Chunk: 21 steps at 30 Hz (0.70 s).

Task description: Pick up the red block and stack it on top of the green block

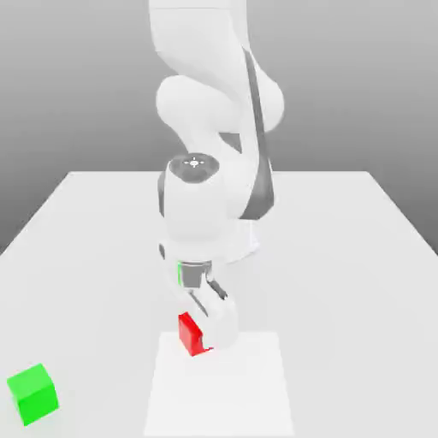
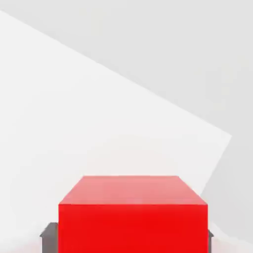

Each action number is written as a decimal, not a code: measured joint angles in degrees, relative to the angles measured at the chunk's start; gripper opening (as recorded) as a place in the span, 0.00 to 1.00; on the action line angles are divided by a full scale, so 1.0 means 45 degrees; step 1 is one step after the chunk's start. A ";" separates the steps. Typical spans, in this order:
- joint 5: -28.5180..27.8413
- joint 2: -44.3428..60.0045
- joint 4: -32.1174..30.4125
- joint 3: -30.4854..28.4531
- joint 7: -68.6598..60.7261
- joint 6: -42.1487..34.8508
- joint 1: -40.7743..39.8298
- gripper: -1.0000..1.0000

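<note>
Counting one red block (image 1: 192, 334), one green block (image 1: 33, 393)

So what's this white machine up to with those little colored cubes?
A white robot arm has reached down to the white table and its claw is closed around the red block, which sits on a paler square patch. In the hand view the red block sits between the claw's dark fingers. The green block sits by itself, off toward the exterior view's left. Nothing is stacked yet.
</note>
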 joint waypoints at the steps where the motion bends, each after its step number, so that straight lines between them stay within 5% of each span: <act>1: -0.0065 0.0110 0.0002 -0.0113 0.0038 0.0093 0.0089 0.00; 10: 0.1821 -0.1710 -0.0131 0.1034 -0.1238 -0.1492 -0.0469 0.00; 21: 0.3797 -0.3526 -0.0043 0.0788 -0.2378 -0.3485 -0.0062 0.00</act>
